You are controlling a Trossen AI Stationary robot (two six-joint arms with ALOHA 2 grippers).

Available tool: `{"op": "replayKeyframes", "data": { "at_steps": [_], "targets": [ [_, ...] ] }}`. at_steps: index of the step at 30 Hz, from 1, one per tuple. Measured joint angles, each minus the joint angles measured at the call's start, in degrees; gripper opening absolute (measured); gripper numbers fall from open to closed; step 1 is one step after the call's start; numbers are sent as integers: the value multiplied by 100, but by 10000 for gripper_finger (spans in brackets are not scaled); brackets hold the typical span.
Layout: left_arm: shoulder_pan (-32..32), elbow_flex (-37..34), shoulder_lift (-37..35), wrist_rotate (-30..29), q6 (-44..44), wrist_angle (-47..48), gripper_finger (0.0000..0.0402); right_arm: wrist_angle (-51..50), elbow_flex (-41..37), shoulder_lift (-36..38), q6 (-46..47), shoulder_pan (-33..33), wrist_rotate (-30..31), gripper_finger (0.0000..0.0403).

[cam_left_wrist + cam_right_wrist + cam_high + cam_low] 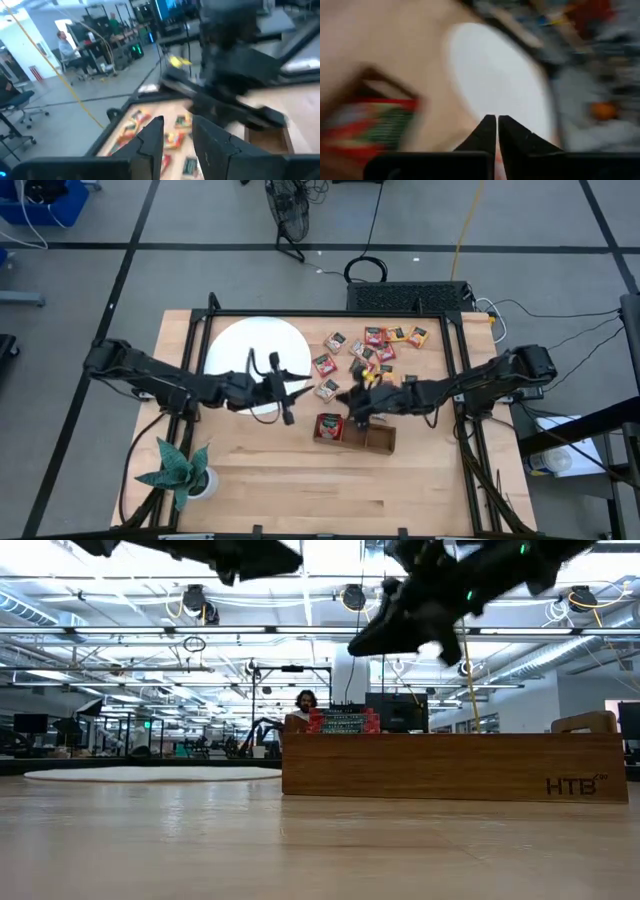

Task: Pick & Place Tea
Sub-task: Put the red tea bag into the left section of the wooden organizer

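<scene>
Wooden table (270, 470) under both arms. Right gripper (356, 412): fingers (489, 131) pressed nearly together, nothing visible between them; held above the brown tray (380, 440), near its middle compartment. Left gripper (287, 406): fingers (152, 137) a narrow gap apart, empty, at the white disc's (245, 345) near edge. Tea sachets (374, 335) lie scattered beyond the tray; red-green ones (329, 425) sit in its left compartment. Potted plant (180, 470) at near-left corner.

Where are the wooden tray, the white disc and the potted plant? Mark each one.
wooden tray (378, 440), high view, on its empty right-hand compartment.
white disc (240, 345), high view, on its bare upper left part.
potted plant (176, 470), high view, on its green leaves.
</scene>
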State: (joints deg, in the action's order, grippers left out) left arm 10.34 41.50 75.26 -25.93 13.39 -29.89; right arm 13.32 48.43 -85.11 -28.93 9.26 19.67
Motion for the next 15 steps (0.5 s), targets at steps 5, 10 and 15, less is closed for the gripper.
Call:
{"op": "replayKeyframes", "data": {
  "at_steps": [5, 10, 15],
  "targets": [
    [-8, -2, -207, 39, -243, -19, 108, -2287, 1342, -653, 475, 448, -303, 0],
    [-4, -4, -218, 87, -549, 177, 108, -3684, 2570, -1681, 726, 696, -944, 0],
    [-4, -7, -209, 96, -719, 540, 108, -4085, 3184, -2537, 744, 695, -936, 0]
  ]
}}
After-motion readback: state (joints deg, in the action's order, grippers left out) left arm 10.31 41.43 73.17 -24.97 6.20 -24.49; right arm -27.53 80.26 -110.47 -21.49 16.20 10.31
